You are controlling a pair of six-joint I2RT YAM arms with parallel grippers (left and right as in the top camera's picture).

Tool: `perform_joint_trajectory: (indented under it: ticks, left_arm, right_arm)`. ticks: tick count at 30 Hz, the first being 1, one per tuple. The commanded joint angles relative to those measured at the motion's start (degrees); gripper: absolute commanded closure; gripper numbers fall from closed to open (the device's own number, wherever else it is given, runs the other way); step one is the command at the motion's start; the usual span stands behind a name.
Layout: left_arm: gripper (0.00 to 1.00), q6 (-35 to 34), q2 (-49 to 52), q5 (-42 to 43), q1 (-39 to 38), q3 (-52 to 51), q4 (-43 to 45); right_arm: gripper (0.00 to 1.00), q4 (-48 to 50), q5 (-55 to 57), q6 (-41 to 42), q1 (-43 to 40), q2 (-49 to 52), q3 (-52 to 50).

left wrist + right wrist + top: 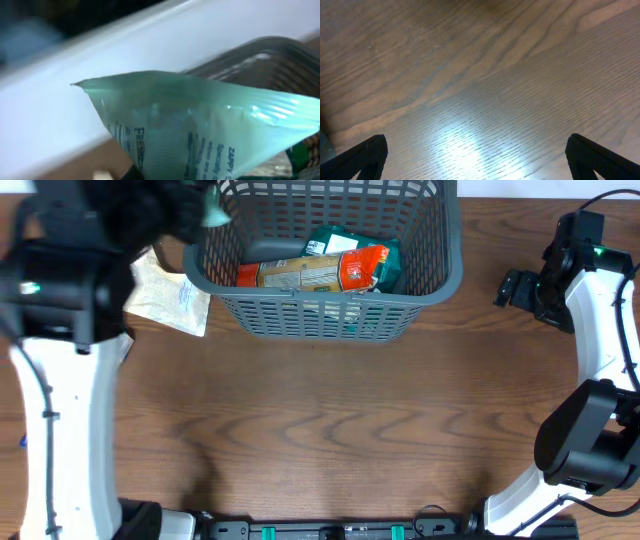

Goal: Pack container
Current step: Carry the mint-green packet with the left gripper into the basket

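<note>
The dark grey basket (440, 275) stands at the back middle of the table, holding several packets: an orange and tan one (320, 272) and a green one (350, 242). My left gripper (200, 208) is raised over the basket's left rim, shut on a pale green packet (214, 216) that fills the left wrist view (200, 135), with the basket wall (265, 60) blurred behind it. My right gripper (508, 288) hovers low over bare wood to the right of the basket, open and empty, its fingertips wide apart (475, 160).
A whitish packet (165, 295) lies on the table left of the basket, partly under my left arm. The wooden table (320, 420) stretches toward the front. My right arm's base stands at the front right.
</note>
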Motion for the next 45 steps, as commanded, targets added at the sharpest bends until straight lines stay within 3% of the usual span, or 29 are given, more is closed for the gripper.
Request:
perform_joint_trajectory:
  ticks: [1, 6, 12, 21, 22, 24, 27, 30, 33, 38, 45]
  left_arm:
    - [0.94, 21.22, 4.15, 2.95, -6.14, 0.68, 4.46]
    - [0.94, 24.02, 12.57, 2.95, -8.94, 0.68, 9.03]
    - [0.94, 23.45, 24.3, 2.95, -8.83, 0.68, 4.42]
    - [0.94, 20.98, 34.29, 1.25, -8.83, 0.35, -0.31]
    - [0.9, 20.94, 34.99, 1.03, -8.83, 0.35, -0.74]
    - [0.62, 20.57, 36.22, 0.76, -8.83, 0.35, -1.6]
    - [0.53, 20.59, 36.85, 0.79, -8.83, 0.35, -2.4]
    - [0.34, 20.59, 36.33, 0.76, -8.83, 0.35, -2.56]
    - [0.25, 20.59, 35.21, 0.76, -8.83, 0.37, -3.13]
    - [0.23, 20.59, 28.92, 0.02, -8.85, 0.37, -3.67]
    - [0.2, 21.64, 12.5, -11.47, -8.59, 0.37, -2.01]
  right_arm:
    - [0.01, -0.26, 0.79, -1.31, -0.24, 0.31, -0.24]
    - [0.01, -0.37, 0.79, -1.36, -0.24, 0.31, -0.24]
    - [0.01, -0.68, 0.81, -3.26, -0.24, 0.31, -0.24]
    - [0.01, -0.92, 0.81, -3.93, -0.24, 0.31, -0.24]
    - [0.01, -0.92, 0.81, -4.2, -0.24, 0.31, -0.24]
    - [0.01, -0.98, 0.81, -4.57, -0.24, 0.31, -0.24]
    - [0.01, -1.18, 0.83, -4.76, -0.24, 0.31, -0.24]
    - [0.01, -1.36, 0.81, -4.76, -0.24, 0.31, -0.24]
    - [0.01, -1.42, 0.83, -4.76, -0.24, 0.31, -0.24]
    - [0.01, -1.57, 0.81, -4.76, -0.24, 0.31, -0.24]
    - [0.01, -1.55, 0.83, -4.76, -0.24, 0.31, -0.24]
